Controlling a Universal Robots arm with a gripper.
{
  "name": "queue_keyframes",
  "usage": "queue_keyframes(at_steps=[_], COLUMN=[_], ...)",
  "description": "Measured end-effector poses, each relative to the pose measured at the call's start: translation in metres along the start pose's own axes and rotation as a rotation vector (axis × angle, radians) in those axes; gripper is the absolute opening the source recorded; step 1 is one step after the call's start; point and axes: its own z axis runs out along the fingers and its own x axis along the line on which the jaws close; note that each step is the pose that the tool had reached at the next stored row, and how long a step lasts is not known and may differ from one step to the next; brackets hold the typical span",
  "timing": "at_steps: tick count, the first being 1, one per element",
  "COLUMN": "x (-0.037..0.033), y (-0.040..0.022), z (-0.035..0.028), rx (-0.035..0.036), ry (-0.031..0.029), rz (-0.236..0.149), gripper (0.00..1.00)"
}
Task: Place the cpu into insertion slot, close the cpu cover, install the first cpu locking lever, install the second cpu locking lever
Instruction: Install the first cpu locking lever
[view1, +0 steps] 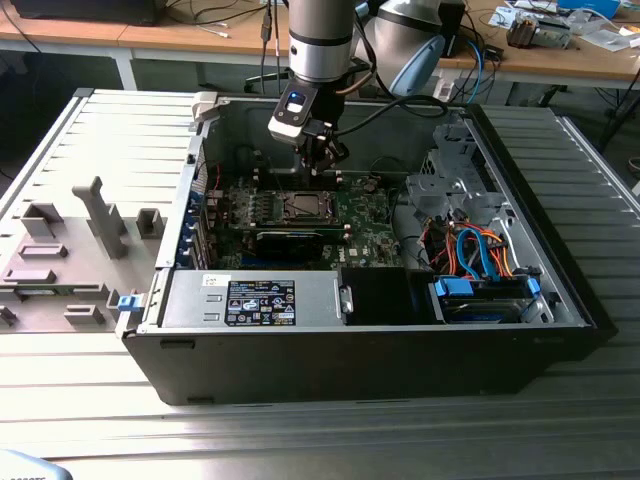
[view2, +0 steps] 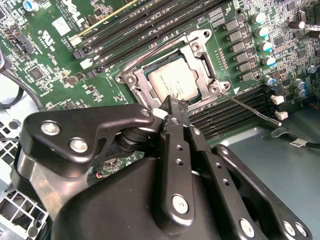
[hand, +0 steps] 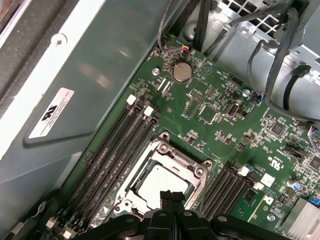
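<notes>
At upper centre of the exterior view, gripper with fingers pressed together, tips close over the edge of the cpu cover. Mid-frame there, cpu seated in the insertion slot, cover flat around it.

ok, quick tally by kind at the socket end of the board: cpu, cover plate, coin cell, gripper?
cpu: 1
cpu cover: 1, lying around the chip
coin cell: 1
gripper: 1, jaws together above the chip's edge
Total: 4
</notes>
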Motion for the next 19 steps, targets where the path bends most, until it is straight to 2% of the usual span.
queue_keyframes(at_steps=[19], x=[0.0000], y=[0.0000], z=[0.0000], rx=[-0.0004], ry=[-0.0001], rz=[-0.009], gripper=[0.11])
